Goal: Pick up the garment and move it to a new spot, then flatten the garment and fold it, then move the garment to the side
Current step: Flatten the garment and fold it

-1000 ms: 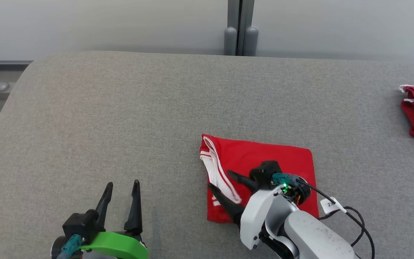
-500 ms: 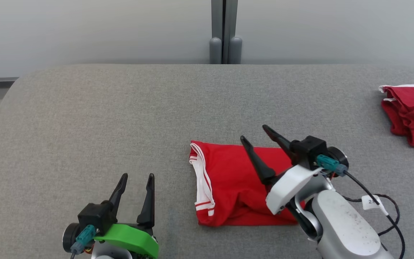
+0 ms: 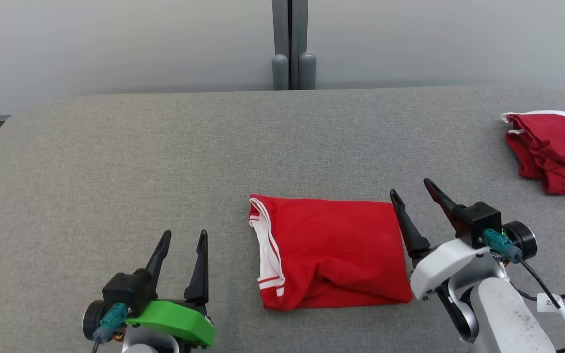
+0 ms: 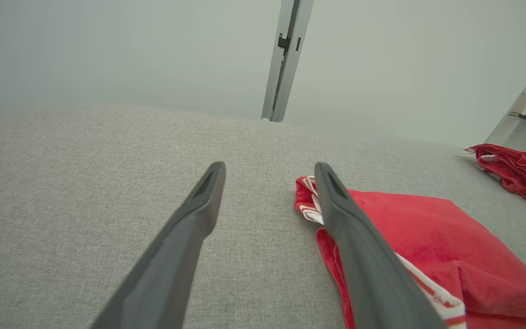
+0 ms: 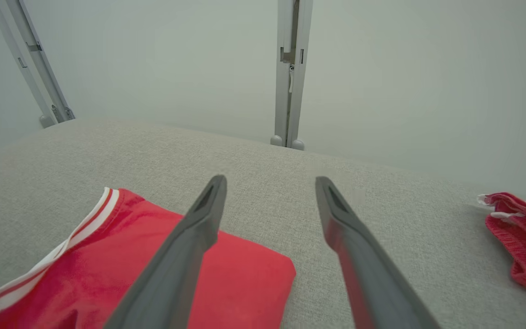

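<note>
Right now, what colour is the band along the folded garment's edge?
White with red stripes, on a red garment; the band shows best in head view.

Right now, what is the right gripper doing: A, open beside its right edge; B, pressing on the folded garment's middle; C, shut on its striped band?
A: the right gripper stands open and empty by the right edge of the garment, lying flat on the table.

The left gripper (image 3: 184,233) has black fingers (image 3: 198,269) and a bright green cover (image 3: 172,321). The right gripper (image 3: 410,187) has a white cover (image 3: 442,264), a black cable (image 3: 531,274) and a tag (image 3: 549,302), maybe numbered.
</note>
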You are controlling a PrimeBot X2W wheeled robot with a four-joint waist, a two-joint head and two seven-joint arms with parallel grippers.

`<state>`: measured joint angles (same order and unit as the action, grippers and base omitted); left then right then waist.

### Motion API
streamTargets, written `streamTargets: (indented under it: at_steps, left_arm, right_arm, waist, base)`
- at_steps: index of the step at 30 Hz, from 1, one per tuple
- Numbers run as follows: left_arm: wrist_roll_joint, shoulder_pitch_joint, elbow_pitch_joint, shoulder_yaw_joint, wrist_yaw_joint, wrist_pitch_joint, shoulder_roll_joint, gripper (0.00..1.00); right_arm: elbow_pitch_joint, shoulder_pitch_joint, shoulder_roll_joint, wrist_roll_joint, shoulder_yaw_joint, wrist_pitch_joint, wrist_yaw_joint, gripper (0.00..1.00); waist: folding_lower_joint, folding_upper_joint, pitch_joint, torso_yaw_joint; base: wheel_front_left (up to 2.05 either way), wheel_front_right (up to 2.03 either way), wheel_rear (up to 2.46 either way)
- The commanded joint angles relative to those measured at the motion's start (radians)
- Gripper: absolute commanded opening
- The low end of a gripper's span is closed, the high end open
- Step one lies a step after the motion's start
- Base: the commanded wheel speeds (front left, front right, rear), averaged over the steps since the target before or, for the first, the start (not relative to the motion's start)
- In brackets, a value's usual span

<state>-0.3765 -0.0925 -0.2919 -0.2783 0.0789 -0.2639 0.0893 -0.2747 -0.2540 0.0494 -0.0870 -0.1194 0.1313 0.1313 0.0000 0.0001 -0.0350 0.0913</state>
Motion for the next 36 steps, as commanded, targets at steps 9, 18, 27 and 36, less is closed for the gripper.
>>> streamTargets:
  at_steps: [9,18,27,36]
  left_arm:
    - [-0.007,0.014,0.014,0.024,-0.002,0.0,-0.005,1.0]
    - [0.0,-0.007,0.014,0.035,0.002,0.0,-0.012,1.0]
    - [0.005,0.004,0.012,0.055,0.006,0.0,-0.02,1.0]
    - [0.01,0.011,0.012,0.065,0.009,0.0,-0.027,1.0]
  right_arm:
    - [-0.108,-0.015,0.003,0.002,-0.13,0.014,-0.001,0.0]
    - [-0.374,-0.127,0.003,-0.051,-0.326,0.058,-0.001,0.0]
    - [-0.496,-0.162,0.027,-0.121,-0.587,0.096,-0.001,0.0]
    - [-0.458,-0.19,0.056,-0.207,-0.695,0.115,-0.001,0.0]
  waist:
    - [0.0,-0.0001,-0.024,0.041]
    - [0.0,-0.0001,-0.049,0.088]
    - [0.0,-0.0001,-0.051,0.089]
    - [0.0,-0.0001,-0.051,0.066]
  base:
    - [0.0,0.0,0.0]
    - [0.0,0.0,0.0]
    - [0.0,0.0,0.0]
    - [0.0,0.0,0.0]
